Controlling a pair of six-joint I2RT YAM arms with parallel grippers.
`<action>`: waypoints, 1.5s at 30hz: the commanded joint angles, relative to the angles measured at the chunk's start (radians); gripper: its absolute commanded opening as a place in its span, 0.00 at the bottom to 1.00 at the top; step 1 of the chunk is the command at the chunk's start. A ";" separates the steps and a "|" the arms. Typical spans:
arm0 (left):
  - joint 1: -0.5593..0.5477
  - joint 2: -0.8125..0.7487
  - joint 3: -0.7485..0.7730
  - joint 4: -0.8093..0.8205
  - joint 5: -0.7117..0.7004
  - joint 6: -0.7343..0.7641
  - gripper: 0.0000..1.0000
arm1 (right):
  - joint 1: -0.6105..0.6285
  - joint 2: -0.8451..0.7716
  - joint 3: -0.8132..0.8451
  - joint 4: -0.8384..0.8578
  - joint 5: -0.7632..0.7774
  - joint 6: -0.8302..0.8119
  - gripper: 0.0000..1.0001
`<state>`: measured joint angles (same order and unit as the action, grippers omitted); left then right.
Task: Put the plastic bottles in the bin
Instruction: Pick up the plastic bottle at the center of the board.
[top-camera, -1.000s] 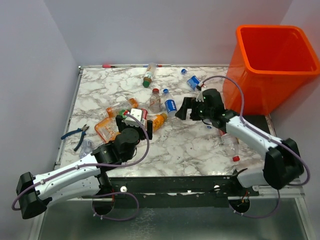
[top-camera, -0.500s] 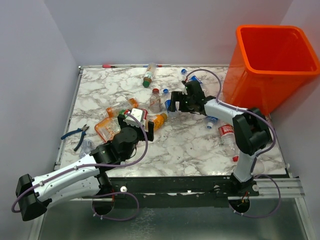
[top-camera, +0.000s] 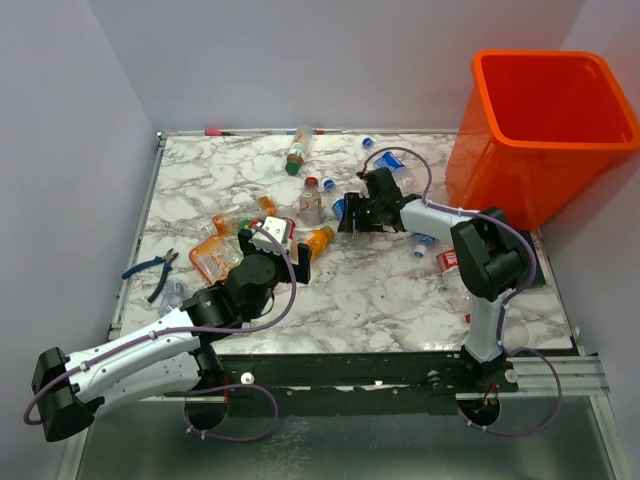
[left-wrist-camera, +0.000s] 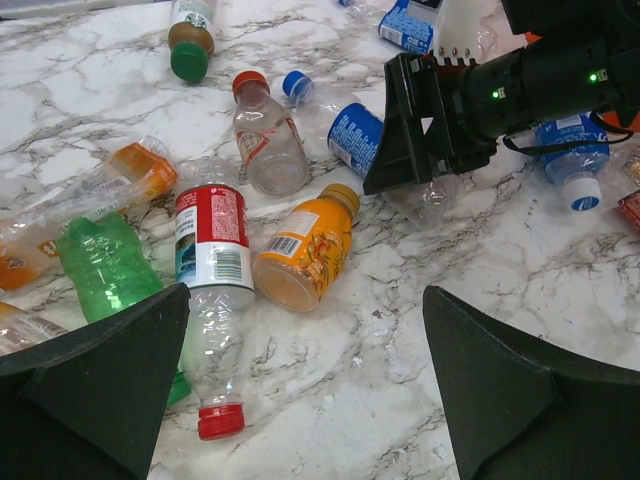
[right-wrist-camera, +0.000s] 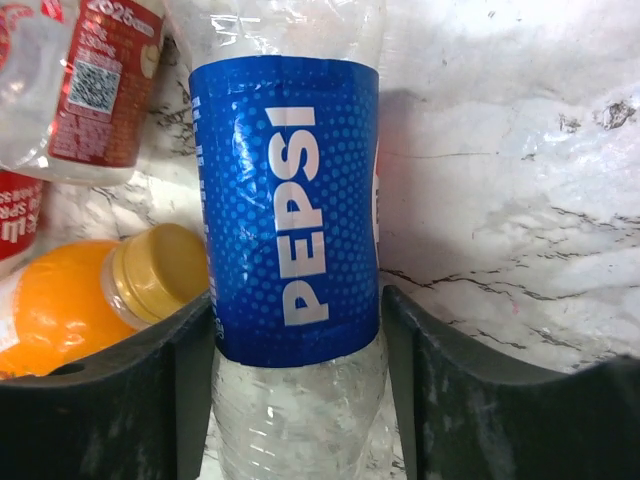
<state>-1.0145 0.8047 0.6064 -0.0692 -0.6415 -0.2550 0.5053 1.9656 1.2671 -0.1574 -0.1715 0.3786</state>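
Observation:
Several plastic bottles lie across the marble table. A clear bottle with a blue Pepsi label (right-wrist-camera: 290, 200) (top-camera: 341, 208) lies between the fingers of my right gripper (right-wrist-camera: 298, 305) (top-camera: 352, 215), which are closing on both its sides. An orange bottle with a yellow cap (right-wrist-camera: 90, 290) lies beside it. My left gripper (left-wrist-camera: 305, 295) (top-camera: 270, 248) hovers open over bare table, just short of a red-labelled clear bottle (left-wrist-camera: 212, 250) and the orange bottle (left-wrist-camera: 305, 255). A green crushed bottle (left-wrist-camera: 100, 265) lies to their left. The orange bin (top-camera: 520, 170) stands at the far right.
Blue-handled pliers (top-camera: 152, 270) lie at the table's left edge. More bottles (top-camera: 455, 275) lie near the back (top-camera: 296, 155), by the bin (top-camera: 388, 163) and by the right arm's base. A pen (top-camera: 215, 131) rests along the back edge.
My right arm has reached left from near the bin to the blue-labelled bottle, and its jaws are closing round it. The left arm has stayed put.

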 joint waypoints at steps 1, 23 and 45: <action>0.003 -0.001 -0.004 0.011 0.027 -0.029 0.99 | 0.012 -0.030 -0.044 0.018 -0.027 -0.007 0.56; 0.065 0.073 0.097 0.526 0.346 -0.476 0.99 | 0.102 -1.126 -0.730 0.610 -0.224 0.174 0.36; 0.123 0.367 0.204 0.809 0.975 -0.505 0.99 | 0.102 -1.260 -0.895 0.841 -0.319 0.379 0.35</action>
<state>-0.8948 1.1461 0.7914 0.7017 0.2348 -0.7998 0.6025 0.6945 0.3985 0.5945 -0.4400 0.6998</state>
